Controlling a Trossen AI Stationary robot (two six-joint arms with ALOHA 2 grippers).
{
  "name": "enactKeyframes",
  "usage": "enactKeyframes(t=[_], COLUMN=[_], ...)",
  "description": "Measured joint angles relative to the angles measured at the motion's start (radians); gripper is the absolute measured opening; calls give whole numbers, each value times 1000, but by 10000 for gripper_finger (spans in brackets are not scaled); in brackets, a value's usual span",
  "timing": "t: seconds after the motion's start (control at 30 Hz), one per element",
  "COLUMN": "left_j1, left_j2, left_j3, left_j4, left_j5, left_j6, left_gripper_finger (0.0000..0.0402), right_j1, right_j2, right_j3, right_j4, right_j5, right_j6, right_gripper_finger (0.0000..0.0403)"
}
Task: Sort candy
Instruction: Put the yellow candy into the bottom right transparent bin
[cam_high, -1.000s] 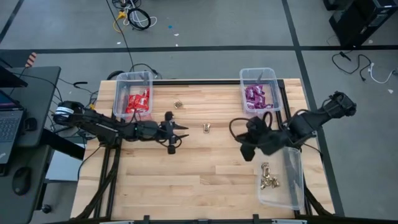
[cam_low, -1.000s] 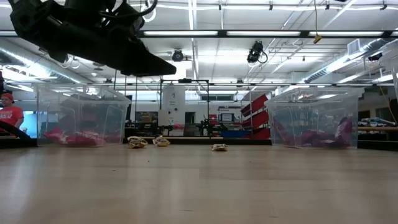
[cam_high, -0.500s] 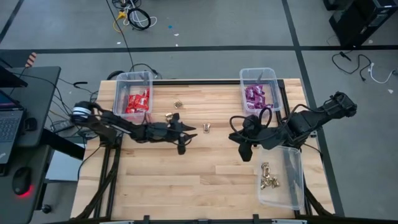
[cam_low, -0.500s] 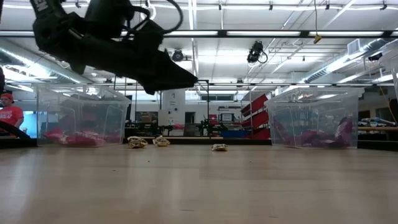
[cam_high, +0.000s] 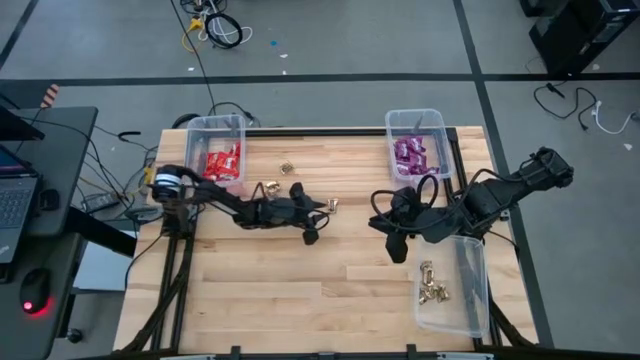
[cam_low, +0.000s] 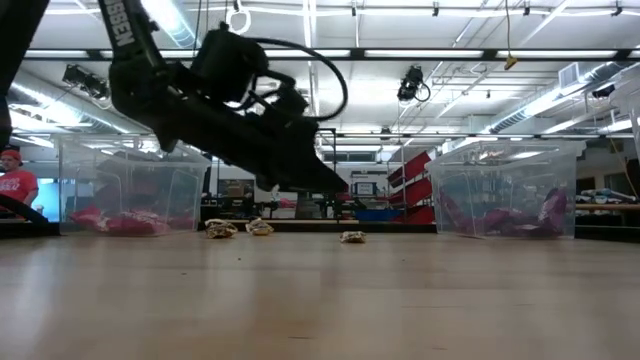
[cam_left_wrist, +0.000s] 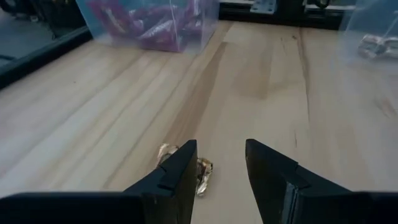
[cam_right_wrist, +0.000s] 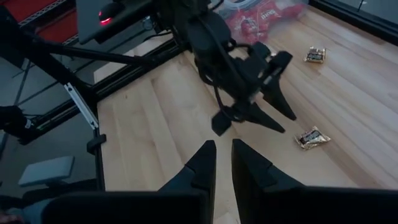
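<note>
Three gold foil candy pieces lie on the wooden table: one (cam_high: 333, 204) near the middle, two more (cam_high: 270, 187) (cam_high: 287, 168) farther back. My left gripper (cam_high: 318, 222) hovers open just above the table, beside the middle gold piece (cam_left_wrist: 202, 171), which lies next to one finger (cam_left_wrist: 177, 177), outside the gap. Red candy (cam_high: 221, 163) fills the far-left clear bin, purple candy (cam_high: 410, 153) the far-right one. My right gripper (cam_high: 393, 245) hangs high over the table's right half, shut (cam_right_wrist: 222, 158) with nothing in it.
A third clear bin (cam_high: 470, 290) at the near right edge holds several gold pieces (cam_high: 432, 285). Bare wood lies in front of both arms. A person in red (cam_low: 14, 180) stands in the room beyond the table's left.
My left gripper has gone toward the table's right edge and down, rolling a little, from near the red bin to the middle gold piece. It has stayed open. The candy has not moved.
</note>
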Motion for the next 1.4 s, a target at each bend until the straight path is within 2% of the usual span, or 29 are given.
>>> enactKeyframes(t=[0.17, 0.33, 0.53, 0.73, 1.4], left_j1=[2, 20, 36, 39, 52], left_j2=[67, 77, 77, 77, 93], left_j3=[56, 97, 120, 120, 119], left_j4=[-8, -134, -256, -243, -212], left_j5=[-18, -99, -92, 21, 22], left_j6=[-25, -40, 94, 119, 112], left_gripper_finger=[140, 140, 140, 140, 140], right_j1=[1, 5, 5, 5, 5], right_j2=[0, 0, 0, 0, 0], right_j3=[0, 0, 0, 0, 0], right_j4=[0, -2, -6, -6, -6], right_j5=[0, 0, 0, 0, 0], right_j6=[-1, -1, -13, -19, -21], right_gripper_finger=[38, 38, 38, 38, 38])
